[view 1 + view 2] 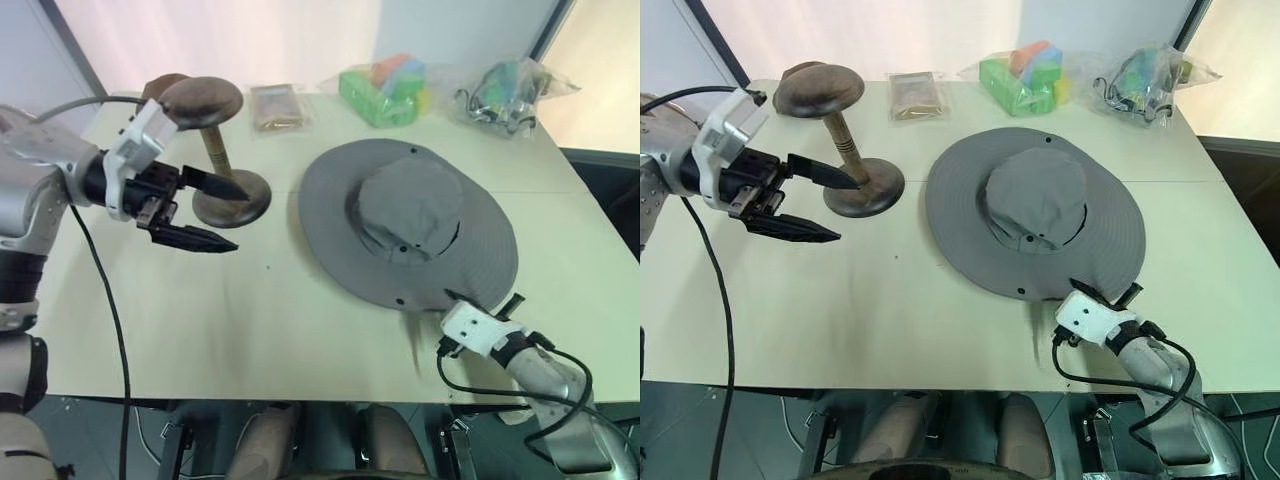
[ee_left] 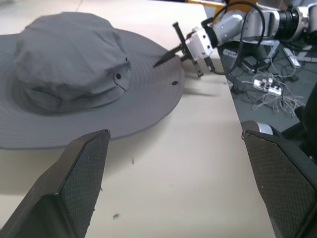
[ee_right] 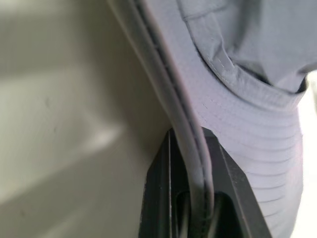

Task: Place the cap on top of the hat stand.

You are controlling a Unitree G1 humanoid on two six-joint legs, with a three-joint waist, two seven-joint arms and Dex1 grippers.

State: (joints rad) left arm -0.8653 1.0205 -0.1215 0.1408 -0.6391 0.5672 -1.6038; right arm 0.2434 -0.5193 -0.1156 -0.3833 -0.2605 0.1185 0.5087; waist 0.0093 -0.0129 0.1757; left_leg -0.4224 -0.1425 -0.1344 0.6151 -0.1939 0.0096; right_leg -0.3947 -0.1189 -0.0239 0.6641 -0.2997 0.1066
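We see the large grey fabric wide-brimmed cap lying crown-up on the pale table, to the right of the dark brown wooden hat stand with its mushroom-shaped top. Our right gripper sits at the cap's near edge, its two black fingers clamped on the stitched brim. Our left gripper hangs just in front of the stand's base, fingers spread apart and holding nothing, well apart from the cap.

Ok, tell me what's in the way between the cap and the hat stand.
Nothing: the left hand hangs open beside the stand, not on the side facing the cap. Bare table lies between them. The right hand grips the brim.
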